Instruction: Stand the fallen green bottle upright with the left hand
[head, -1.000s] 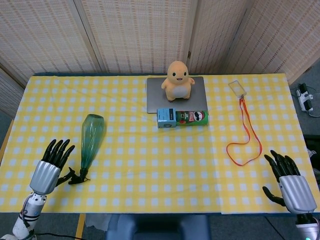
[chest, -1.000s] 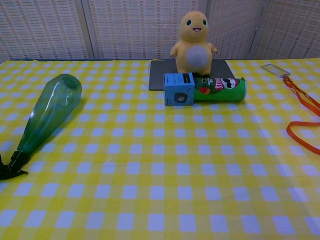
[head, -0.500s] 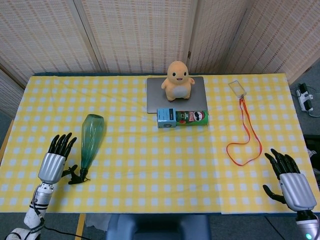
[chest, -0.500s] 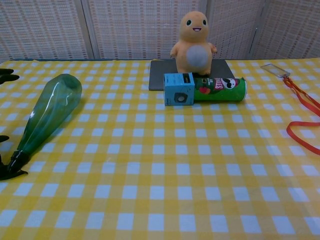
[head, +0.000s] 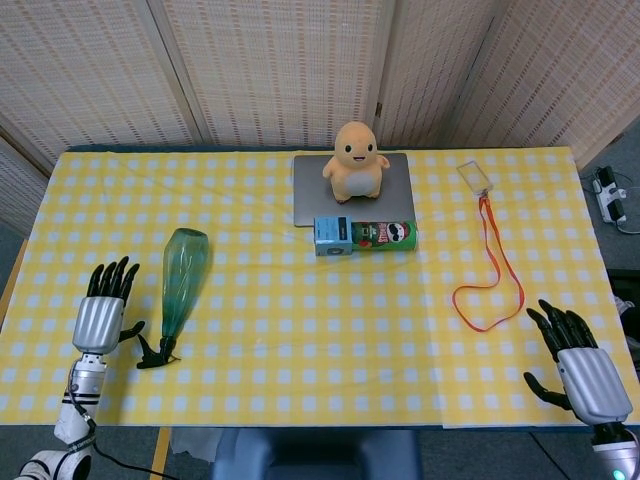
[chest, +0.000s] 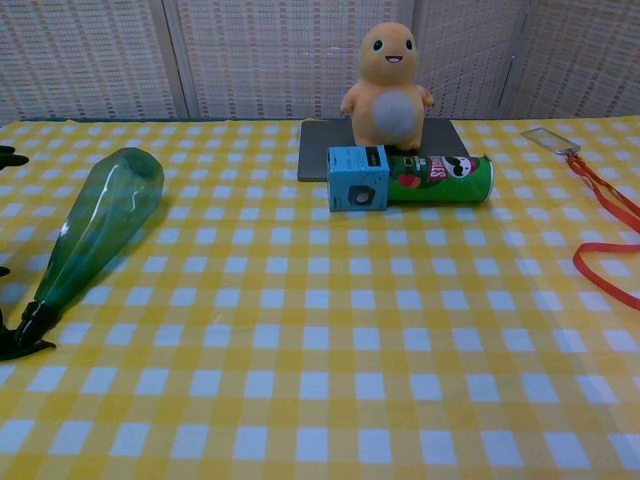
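The green bottle (head: 181, 280) lies on its side on the yellow checked cloth, wide base toward the far side, black spout (head: 154, 354) toward the near edge. In the chest view the green bottle (chest: 98, 226) stretches along the left. My left hand (head: 101, 310) hovers left of the bottle's neck, fingers spread and empty, a small gap from the glass. Only its fingertips (chest: 10, 156) show at the chest view's left edge. My right hand (head: 583, 366) sits at the near right corner, fingers apart, holding nothing.
A grey laptop (head: 385, 180) at the far middle carries an orange plush toy (head: 354, 162). In front lie a green Pringles can (head: 388, 235) and a blue box (head: 333, 237). An orange lanyard (head: 496, 270) with a badge (head: 474, 177) loops at the right.
My left hand has shifted forward and down beside the bottle, and turned more upright. The bottle and right hand have stayed put.
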